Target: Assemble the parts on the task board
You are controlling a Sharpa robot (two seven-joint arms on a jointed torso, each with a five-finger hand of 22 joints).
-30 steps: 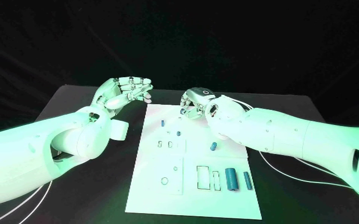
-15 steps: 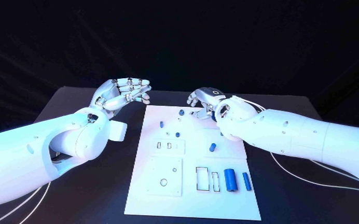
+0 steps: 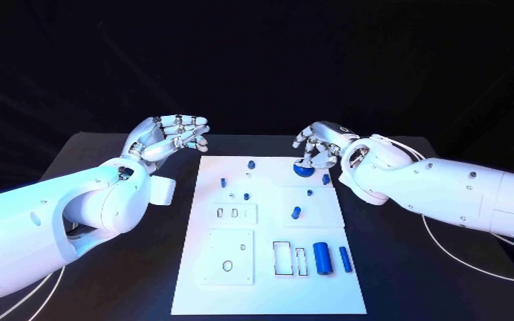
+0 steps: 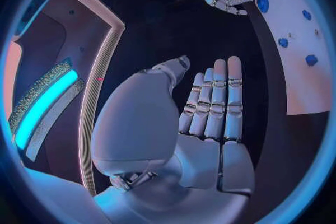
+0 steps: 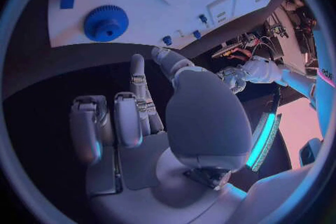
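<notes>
The white task board (image 3: 241,291) lies in the middle of the black table. A blue gear (image 3: 304,170) sits on its far right corner, seen too in the right wrist view (image 5: 106,22). My right hand (image 3: 321,145) hangs just above and behind the gear, fingers loosely bent downward and holding nothing (image 5: 133,117). My left hand (image 3: 166,137) hovers left of the board's far end, fingers apart and empty (image 4: 210,106). Small blue pegs (image 3: 251,163) (image 3: 223,183) and a blue block (image 3: 325,179) stand on the far half.
A thick blue cylinder (image 3: 321,257) and a slim blue rod (image 3: 345,259) lie on the board's near right, beside a rectangular cutout (image 3: 283,257). An oval hole (image 3: 227,265) is at the near left. Another blue piece (image 3: 297,212) lies mid-board.
My right hand has moved rightward from the board's far middle to its far right corner, and the blue gear now shows beneath its fingers. The left hand has stayed in place.
</notes>
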